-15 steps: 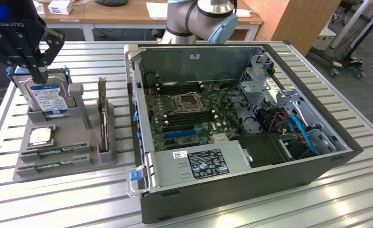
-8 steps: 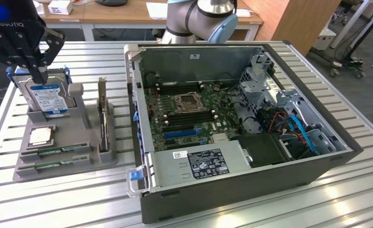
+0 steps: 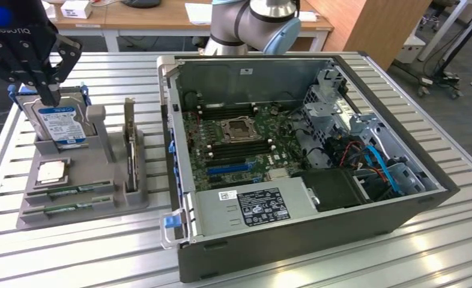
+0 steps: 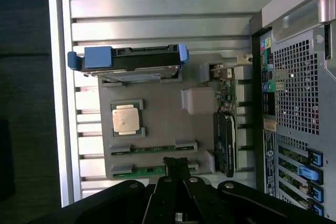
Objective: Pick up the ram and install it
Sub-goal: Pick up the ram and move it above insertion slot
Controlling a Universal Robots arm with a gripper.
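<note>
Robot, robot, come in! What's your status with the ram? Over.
Pincer shut, holding nothing, above grey tray. Ram lying in tray slot, not picked up. Hard drive upright in same tray.

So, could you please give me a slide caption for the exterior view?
Shut gripper above the tray, two ram sticks in it, beside the open case.

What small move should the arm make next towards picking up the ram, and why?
Probably open the claw. It is shut and hangs above the grey holder, its tips seemingly over the outer ram, which lies untouched in its slot. A shut claw could not straddle the stick on the way down.
</note>
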